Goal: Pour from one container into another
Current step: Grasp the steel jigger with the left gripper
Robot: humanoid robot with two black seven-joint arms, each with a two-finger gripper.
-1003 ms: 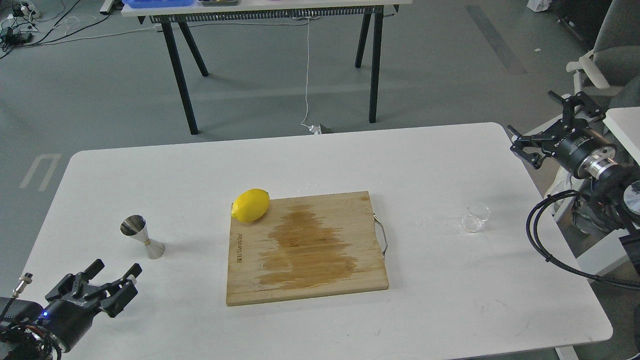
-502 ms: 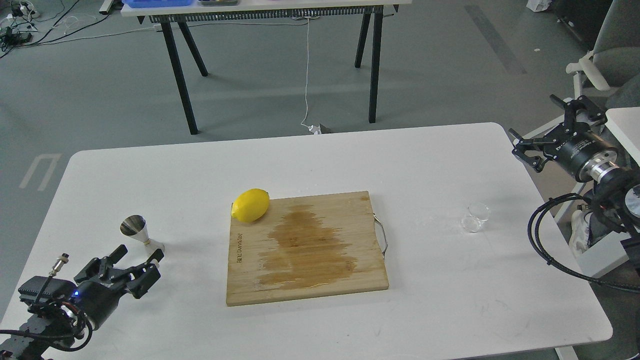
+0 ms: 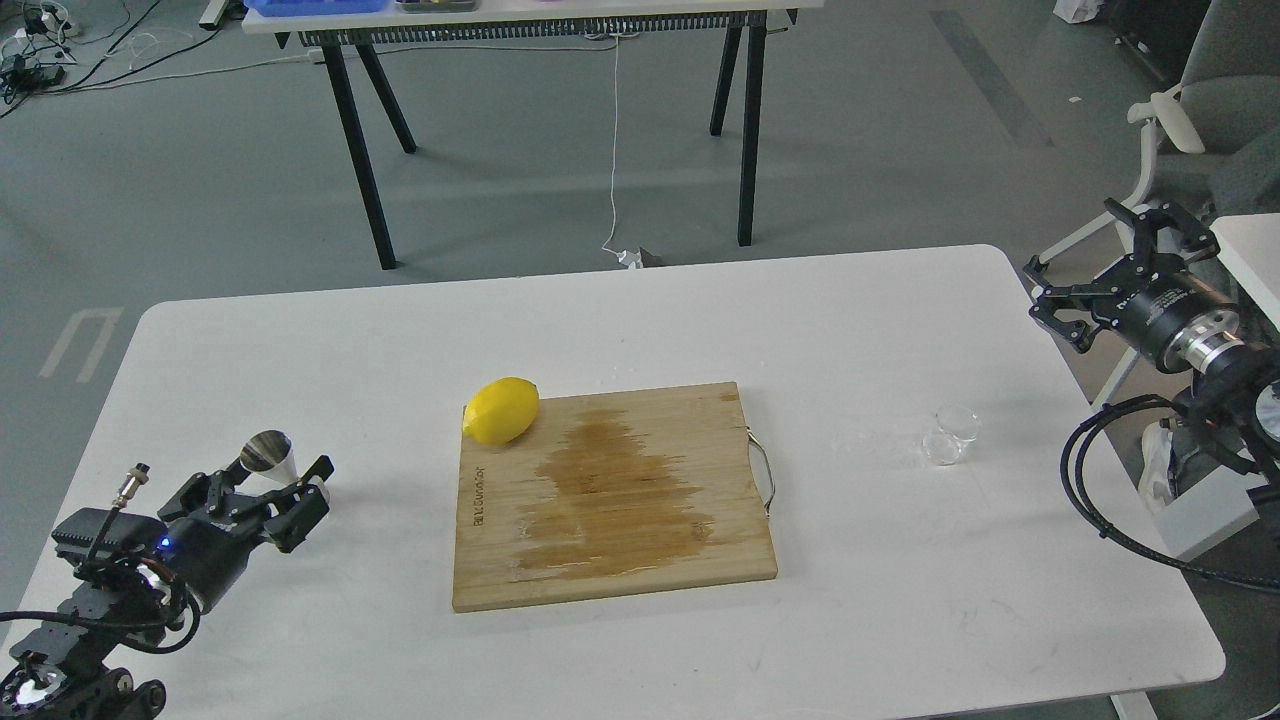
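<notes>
The steel jigger (image 3: pixel 267 453) stands near the table's left edge; only its upper cone shows, since my left gripper (image 3: pixel 272 487) covers its base. That gripper is open, with a finger on either side of the jigger's lower part. Whether the fingers touch it cannot be told. The tiny clear cup (image 3: pixel 950 436) stands on the white table at the right, hard to make out against the top. My right gripper (image 3: pixel 1096 258) hangs open beyond the table's right edge, above and to the right of the cup and well apart from it.
A wooden cutting board (image 3: pixel 610 495) with a dark wet stain and a metal handle on its right side lies mid-table. A yellow lemon (image 3: pixel 502 410) rests at its back left corner. A second table (image 3: pixel 540 15) and a chair (image 3: pixel 1210 110) stand beyond.
My left gripper has moved forward and up the table to the jigger, now covering its base. The right gripper has drifted slightly right and down. Cup, lemon and board have not moved.
</notes>
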